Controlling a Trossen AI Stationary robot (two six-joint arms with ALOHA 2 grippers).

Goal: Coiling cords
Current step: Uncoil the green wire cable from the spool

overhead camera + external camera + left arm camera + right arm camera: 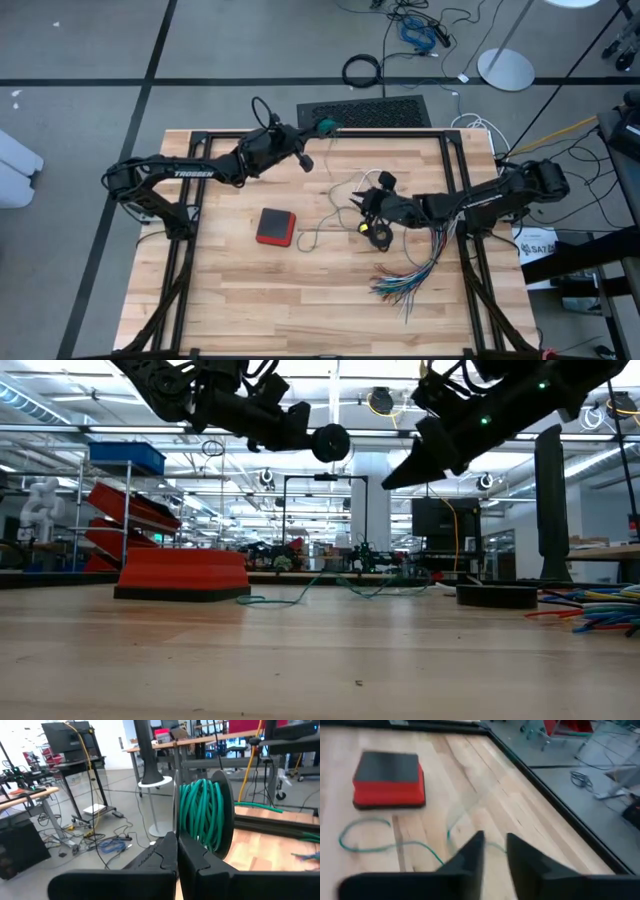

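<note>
The teal cord (202,812) was wound on a spool just ahead of the left fingers (176,856), which were together; its loose end trailed across the counter (470,775). The right fingers (494,851) hung slightly apart above that strand, a red block (388,780) beyond them.

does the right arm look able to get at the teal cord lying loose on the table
Probably yes: the right gripper hangs above the teal cord, fingers apart, with only bare table between them.
</note>
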